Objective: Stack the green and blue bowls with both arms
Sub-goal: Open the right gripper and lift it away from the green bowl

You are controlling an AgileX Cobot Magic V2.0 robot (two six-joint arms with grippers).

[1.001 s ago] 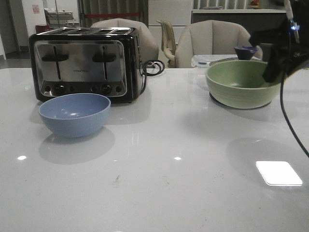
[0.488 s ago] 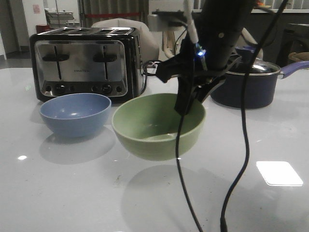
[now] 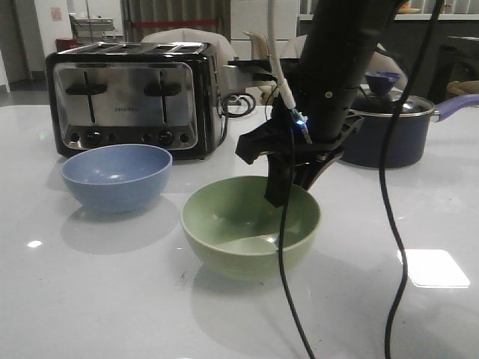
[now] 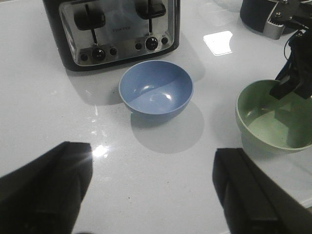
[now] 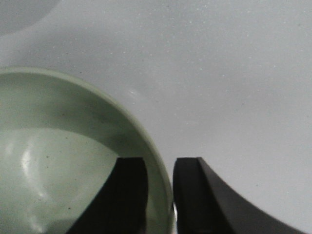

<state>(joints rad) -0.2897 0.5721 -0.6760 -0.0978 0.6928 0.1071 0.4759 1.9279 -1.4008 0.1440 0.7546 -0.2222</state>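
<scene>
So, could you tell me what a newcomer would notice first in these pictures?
Probably the right gripper, letting go of the rim of the green bowl in the middle of the table. Next, the blue bowl sitting alone to its left, in front of the shiny toaster. The left gripper hangs open above the table, holding nothing.

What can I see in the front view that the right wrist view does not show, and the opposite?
Only the front view shows the blue bowl, the toaster and the saucepan. Only the right wrist view shows the right gripper closely: one finger inside the bowl's rim, one outside. Both show the green bowl on the table.
</scene>
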